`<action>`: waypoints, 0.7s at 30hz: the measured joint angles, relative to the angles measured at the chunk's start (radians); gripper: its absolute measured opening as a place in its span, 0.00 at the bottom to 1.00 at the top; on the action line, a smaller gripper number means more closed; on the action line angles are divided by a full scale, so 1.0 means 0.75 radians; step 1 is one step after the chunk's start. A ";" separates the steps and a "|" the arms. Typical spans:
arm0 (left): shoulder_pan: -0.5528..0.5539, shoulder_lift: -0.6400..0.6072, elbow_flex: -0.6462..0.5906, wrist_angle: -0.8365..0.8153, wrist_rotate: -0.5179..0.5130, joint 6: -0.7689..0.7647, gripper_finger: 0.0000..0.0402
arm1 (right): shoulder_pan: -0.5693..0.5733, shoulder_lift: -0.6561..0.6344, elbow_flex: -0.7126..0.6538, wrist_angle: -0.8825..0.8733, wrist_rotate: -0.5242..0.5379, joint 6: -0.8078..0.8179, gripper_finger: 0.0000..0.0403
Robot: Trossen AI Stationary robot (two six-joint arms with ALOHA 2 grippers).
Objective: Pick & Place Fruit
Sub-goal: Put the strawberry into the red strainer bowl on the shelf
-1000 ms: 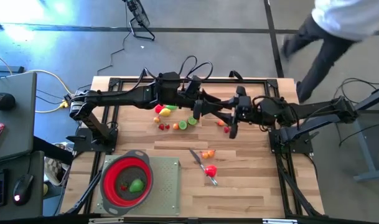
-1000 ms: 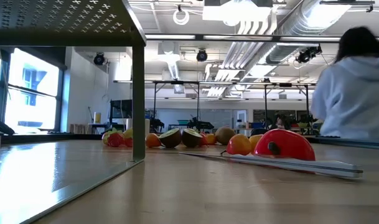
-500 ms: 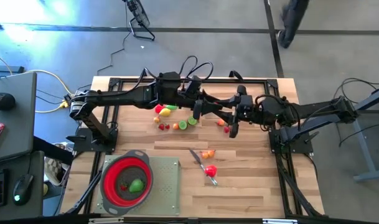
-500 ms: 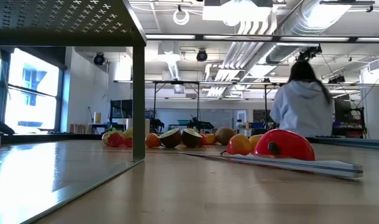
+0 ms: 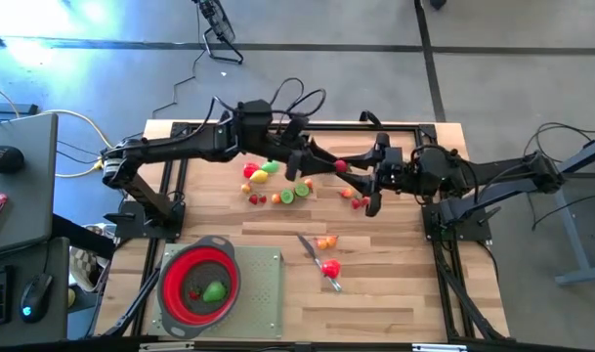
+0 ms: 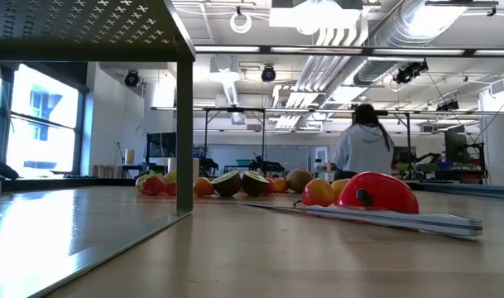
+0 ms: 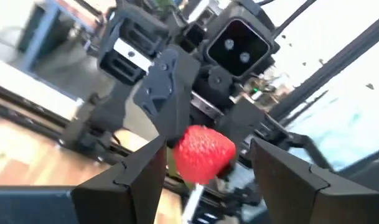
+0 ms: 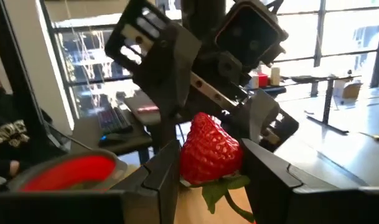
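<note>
Moved: your left arm has shifted only slightly, up beside the right gripper; the person in the room behind has walked further off.
Strawberry: up in the air over the far middle of the table, between the two grippers, clear of the wood.
Right gripper: closed on the strawberry; in its wrist view both fingers press the berry's sides.
Left gripper: facing the right one nose to nose, jaws standing apart; its fingers flank the berry with a gap showing on each side, so you are around it, not on it.
Key relation: the berry lies straight ahead of your left gripper, already between its jaws. Its long axis seems to run along the line joining the two grippers, leafy end toward the right wrist, tip toward the left one.
Nearer arm: both are at the berry; only the right has it.
Step, as I judge it: a hand-over from right to left, grip not yet taken.
Next move needs: close the left squarely before you loosen the right, or the berry may drop.
Strainer: near left corner, well apart from the berry, on your left arm's side, with some fruit already in it.
Knife: near the middle, untouched.
</note>
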 joint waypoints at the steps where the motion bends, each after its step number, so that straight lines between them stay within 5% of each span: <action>1: 0.007 -0.004 0.000 -0.012 0.027 -0.025 0.55 | 0.005 -0.002 -0.001 -0.012 0.019 -0.003 0.34; 21: 0.010 0.007 0.001 -0.006 0.032 -0.139 0.55 | 0.013 0.000 -0.002 -0.027 0.001 -0.039 0.34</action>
